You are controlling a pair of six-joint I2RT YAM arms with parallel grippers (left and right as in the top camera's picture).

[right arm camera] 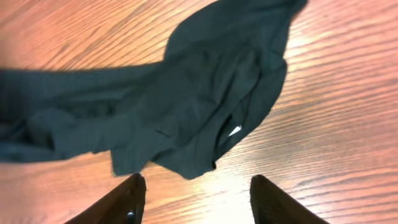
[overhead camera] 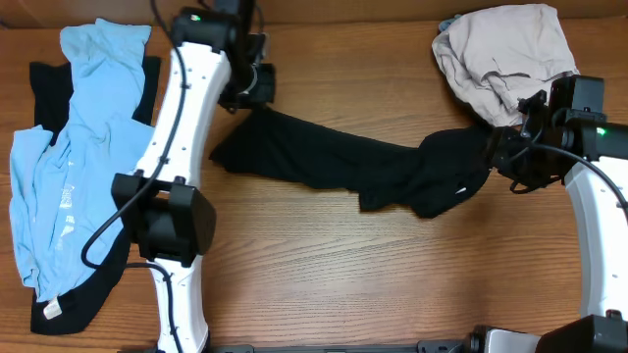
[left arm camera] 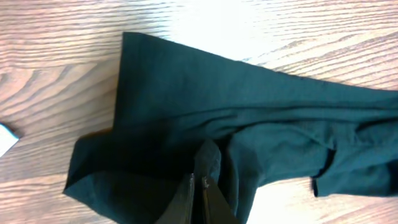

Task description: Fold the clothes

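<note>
A black shirt point(overhead camera: 334, 162) lies stretched in a long bunched band across the middle of the wooden table. My left gripper point(overhead camera: 245, 98) is at its far left end and shut on a pinched fold of the cloth point(left arm camera: 249, 118), its fingertips point(left arm camera: 199, 180) pressed together. The shirt's right end is crumpled, with a small white tag point(overhead camera: 461, 191) showing. My right gripper point(overhead camera: 500, 152) hovers just beyond that end. In the right wrist view the gripper point(right arm camera: 198, 182) stands open over bare wood, the shirt point(right arm camera: 186, 106) and its tag point(right arm camera: 234, 131) lying ahead of the fingertips.
A light blue garment point(overhead camera: 78, 147) lies spread over another black garment point(overhead camera: 98, 284) along the table's left side. A beige garment point(overhead camera: 505, 54) is heaped at the back right corner, close to my right arm. Bare wood point(overhead camera: 343, 275) fills the front middle.
</note>
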